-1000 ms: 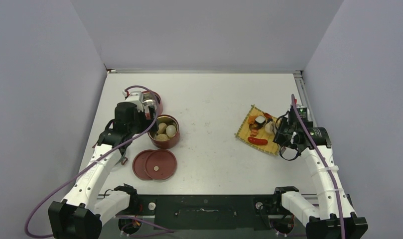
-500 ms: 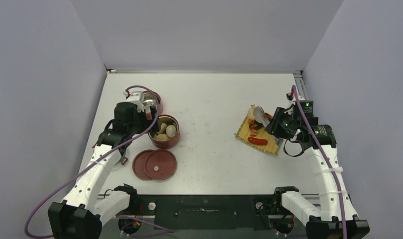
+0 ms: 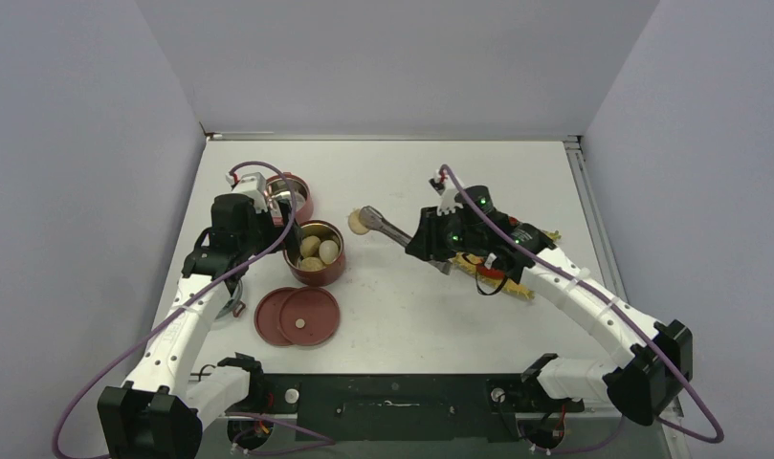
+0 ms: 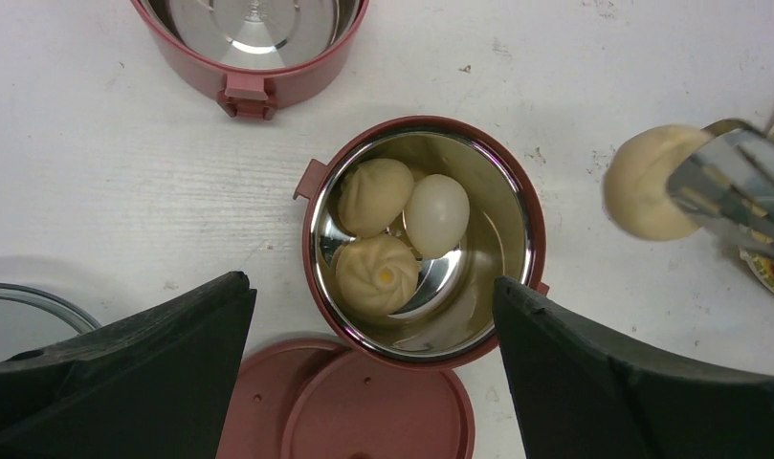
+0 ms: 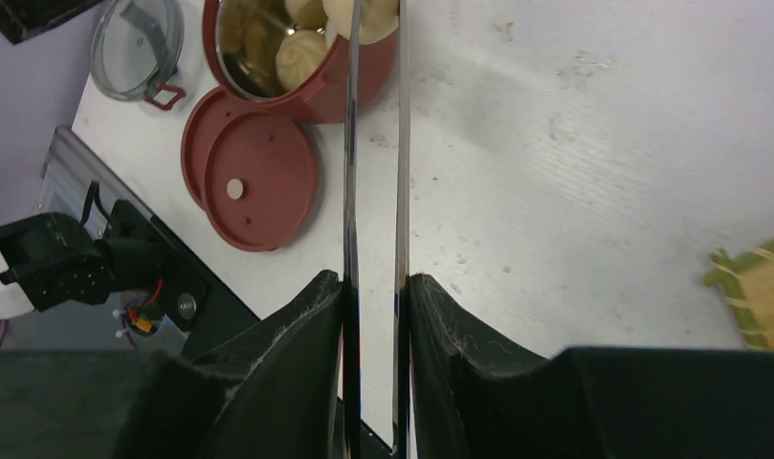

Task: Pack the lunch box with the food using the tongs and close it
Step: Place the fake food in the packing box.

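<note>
One lunch box bowl (image 3: 318, 253) stands open with two pale buns (image 4: 385, 275) and a white egg in it. The second bowl (image 3: 289, 194) sits empty behind it. Two flat dark-red lids (image 3: 298, 316) lie in front. My right gripper (image 3: 429, 245) is shut on the silver tongs (image 3: 387, 228). Both tong arms (image 5: 349, 191) run between its fingers. The tong tips pinch a cream bun (image 3: 358, 223), held just right of the filled bowl's rim (image 4: 531, 239). My left gripper (image 3: 268, 228) hangs open over that bowl's left side, empty, one finger (image 4: 172, 363) on each side.
The yellow woven mat (image 3: 517, 287) lies to the right, mostly hidden under my right arm, with a red piece (image 3: 490, 273) peeking out. A glass lid with a red handle (image 5: 134, 43) rests left of the dark-red lids. Grey walls close in the table on three sides.
My right arm has swung left from the mat toward the filled bowl, carrying a bun in the tongs. My left gripper has shifted slightly and stays open.
</note>
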Tool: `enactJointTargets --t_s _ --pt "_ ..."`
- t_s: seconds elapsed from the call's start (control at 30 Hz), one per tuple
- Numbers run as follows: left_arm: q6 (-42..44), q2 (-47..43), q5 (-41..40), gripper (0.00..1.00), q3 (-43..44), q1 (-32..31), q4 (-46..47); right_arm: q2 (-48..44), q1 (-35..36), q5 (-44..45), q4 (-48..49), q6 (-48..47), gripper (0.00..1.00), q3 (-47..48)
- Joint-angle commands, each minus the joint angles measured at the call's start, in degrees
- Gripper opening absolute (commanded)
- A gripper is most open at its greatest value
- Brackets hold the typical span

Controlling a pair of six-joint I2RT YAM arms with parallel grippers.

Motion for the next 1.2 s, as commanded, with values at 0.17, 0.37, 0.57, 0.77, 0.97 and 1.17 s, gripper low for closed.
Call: enactJointTargets --t_s 0.17,0.37,0.57,0.77,0.97,1.17 --pt "0.2 -1.2 -2.2 0.94 1.1 0.5 1.8 8.5 9.9 2.4 10.6 -0.9 0.05 6.0" --pt "0.1 -0.9 -1.2 0.94 0.8 0.3 2.3 11.2 12.1 3.3 11.4 -1.2 0.05 5.8" --pt "0.1 -0.5 -1.2 0.94 0.8 0.3 2.3 14.1 13.3 6.4 7.9 -2.8 0.07 7.7" --pt "0.1 0.0 -1.1 0.94 0.8 0.4 2.3 15.4 13.7 6.4 7.4 -4.0 0.14 8.5" --pt "0.1 0.3 -1.1 0.94 0.8 0.4 2.3 16.4 14.1 6.4 7.1 -4.6 0.29 8.9" --pt "0.1 0.4 -0.9 0.94 0.8 0.4 2.3 16.7 14.3 6.4 6.9 -5.0 0.39 9.4"
